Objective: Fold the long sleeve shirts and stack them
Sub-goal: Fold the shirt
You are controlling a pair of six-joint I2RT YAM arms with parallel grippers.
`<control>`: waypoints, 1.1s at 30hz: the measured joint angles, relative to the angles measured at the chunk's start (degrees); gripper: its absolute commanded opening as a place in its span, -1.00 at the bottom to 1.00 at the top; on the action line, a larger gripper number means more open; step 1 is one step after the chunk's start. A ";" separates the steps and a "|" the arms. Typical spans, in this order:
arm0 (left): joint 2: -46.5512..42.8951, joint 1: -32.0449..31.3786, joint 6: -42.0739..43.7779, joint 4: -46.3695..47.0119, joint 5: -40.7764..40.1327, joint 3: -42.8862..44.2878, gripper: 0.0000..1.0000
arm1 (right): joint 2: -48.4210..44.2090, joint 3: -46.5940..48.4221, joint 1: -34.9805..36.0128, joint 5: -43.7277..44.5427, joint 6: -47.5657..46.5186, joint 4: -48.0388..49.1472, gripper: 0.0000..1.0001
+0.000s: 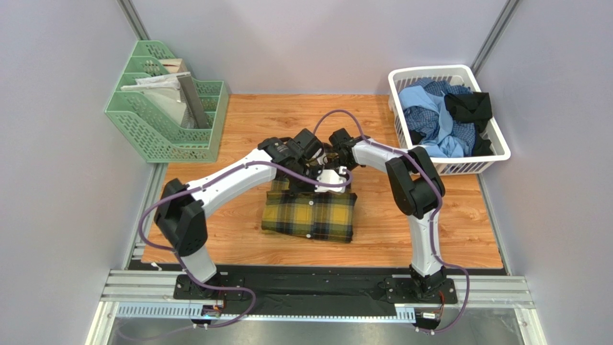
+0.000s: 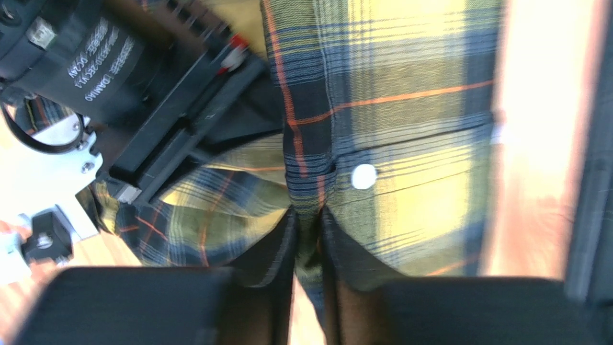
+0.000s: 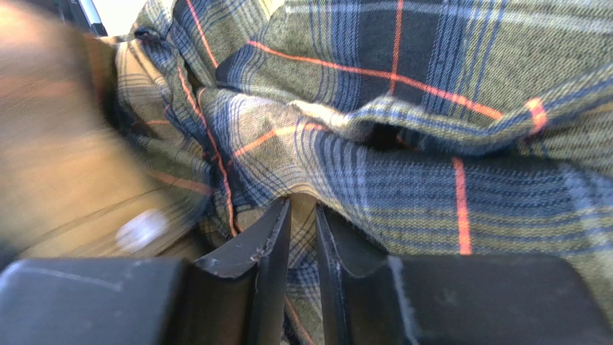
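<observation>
I see the mustard-yellow and black plaid flannel shirt point(image 1: 311, 214) lying folded in a rough rectangle at the middle of the wooden tabletop point(image 1: 460, 230), its far edge bunched. My left gripper point(image 2: 308, 233) is pinched onto a fold beside a white button point(image 2: 364, 176), and my right gripper point(image 3: 302, 219) clamps plaid cloth likewise, both at that far edge. Bare wood shows on every side. The white plastic basket point(image 1: 468, 167) of blue and black shirts point(image 1: 439, 118) stands well apart, far right.

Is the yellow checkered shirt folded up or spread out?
Folded. The yellow plaid shirt lies as a compact rectangle, no sleeves sticking out. The left end effector and right end effector pinch its far edge.
</observation>
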 measured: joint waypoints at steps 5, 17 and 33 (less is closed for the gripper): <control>6.43 6.95 4.24 2.93 1.64 3.08 -0.06 | 0.00 3.65 -1.49 0.66 -0.72 -3.23 -0.37; 2.95 10.86 2.97 7.45 7.50 -1.68 0.18 | 3.34 16.22 -6.62 1.77 0.68 -2.19 -0.37; 3.69 3.82 -3.48 8.55 11.28 -19.06 -0.39 | 2.29 -1.20 0.35 -4.59 4.57 2.80 -0.39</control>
